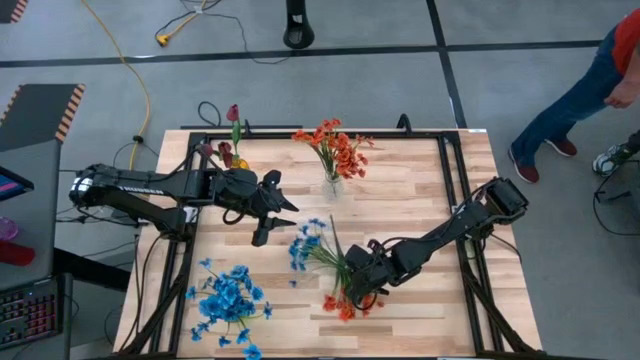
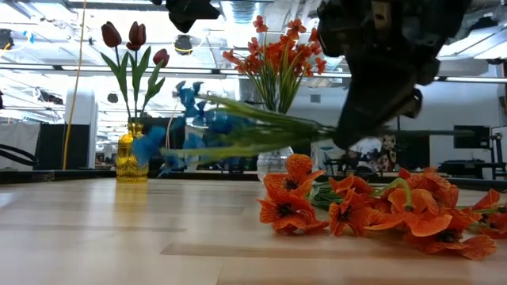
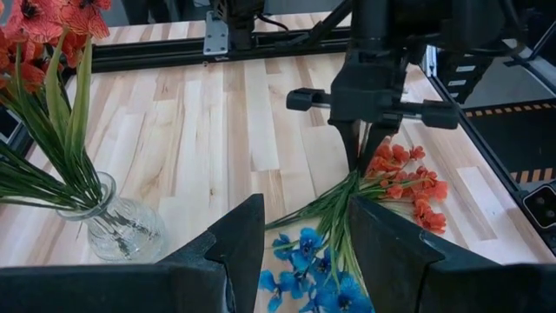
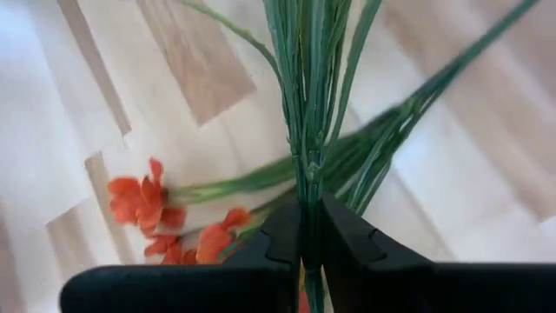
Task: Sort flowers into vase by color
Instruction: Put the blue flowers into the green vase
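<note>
My right gripper is shut on the green stems of a blue flower sprig, just above a heap of orange flowers that lies on the table near the front. The sprig's blue clusters show in the low view too. My left gripper hovers open at the table's middle left, holding nothing. A clear glass vase at the far middle holds orange flowers. A yellow vase at the far left holds maroon tulips. My right gripper pinches the sprig's bundled green stems between its two fingers, near the stem end. The fingers come slanting down from above and lie across the stems. The sprig sticks out almost level toward the table's left, its blue clusters off the wood.
More blue flowers lie at the front left. A black frame runs around the wooden tabletop. A person stands beyond the far right corner. Bare wood lies between the clear vase and the right frame rail.
</note>
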Controlling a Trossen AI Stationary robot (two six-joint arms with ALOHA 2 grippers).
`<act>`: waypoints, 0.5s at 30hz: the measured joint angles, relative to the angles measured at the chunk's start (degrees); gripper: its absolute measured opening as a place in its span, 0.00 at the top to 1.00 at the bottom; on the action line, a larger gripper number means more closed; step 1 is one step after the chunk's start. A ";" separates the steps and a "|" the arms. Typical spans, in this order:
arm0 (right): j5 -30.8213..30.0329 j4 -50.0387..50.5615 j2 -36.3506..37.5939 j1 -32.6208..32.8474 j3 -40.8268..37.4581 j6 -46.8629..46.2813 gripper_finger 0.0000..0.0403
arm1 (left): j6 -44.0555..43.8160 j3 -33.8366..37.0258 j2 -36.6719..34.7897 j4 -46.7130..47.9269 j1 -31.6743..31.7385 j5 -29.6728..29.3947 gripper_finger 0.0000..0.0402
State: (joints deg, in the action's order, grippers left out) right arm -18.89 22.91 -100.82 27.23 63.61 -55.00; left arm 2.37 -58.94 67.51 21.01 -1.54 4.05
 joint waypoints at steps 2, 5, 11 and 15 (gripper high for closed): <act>-2.16 1.00 0.00 0.15 0.95 1.51 0.85 | 0.00 0.00 0.00 -0.12 0.00 0.02 0.62; -4.87 2.77 0.00 0.19 2.67 3.01 0.86 | -0.01 0.00 0.00 -0.84 0.00 0.02 0.62; -10.95 6.50 1.09 0.42 4.53 4.56 0.86 | 0.02 -0.95 -0.08 -1.36 -0.40 0.00 0.62; -16.86 6.42 3.75 0.68 4.57 6.26 0.86 | 0.99 -2.00 -1.37 -1.25 -1.81 0.04 0.62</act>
State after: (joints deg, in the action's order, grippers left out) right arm -35.75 29.33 -97.07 27.91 68.18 -48.74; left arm 3.37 -60.94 66.13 19.76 -3.35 4.10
